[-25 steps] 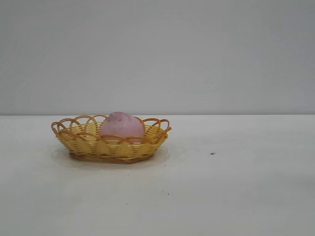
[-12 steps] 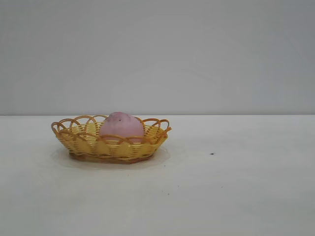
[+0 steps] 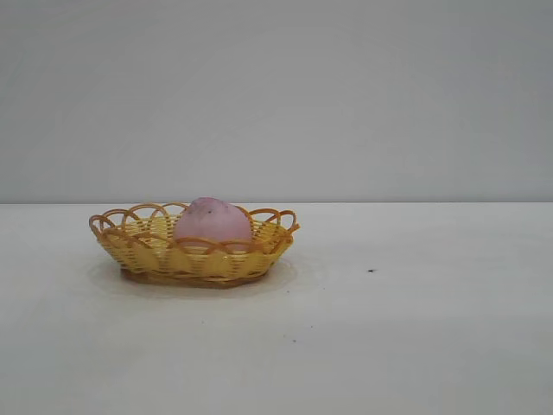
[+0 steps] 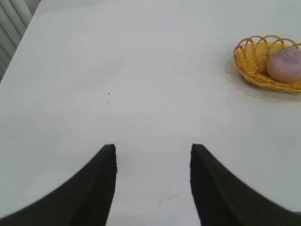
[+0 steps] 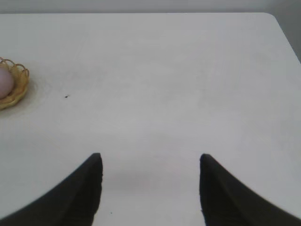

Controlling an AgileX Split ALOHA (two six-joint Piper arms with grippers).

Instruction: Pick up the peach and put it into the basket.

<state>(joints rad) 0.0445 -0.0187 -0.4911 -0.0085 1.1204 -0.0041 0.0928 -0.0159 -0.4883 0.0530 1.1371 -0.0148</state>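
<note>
Closest to me is bare white table (image 3: 415,346), with a tiny dark speck (image 3: 371,271) on it right of centre. Further back, on the left half, sits the basket (image 3: 138,251), and the peach (image 3: 212,220) rests inside it, its rounded top standing above the looped rim. Neither arm reaches into that scene. From their wrist cameras, the left gripper (image 4: 153,155) hangs released over empty table well apart from the basket, and the right gripper (image 5: 149,162) likewise spread wide, holding nothing.
</note>
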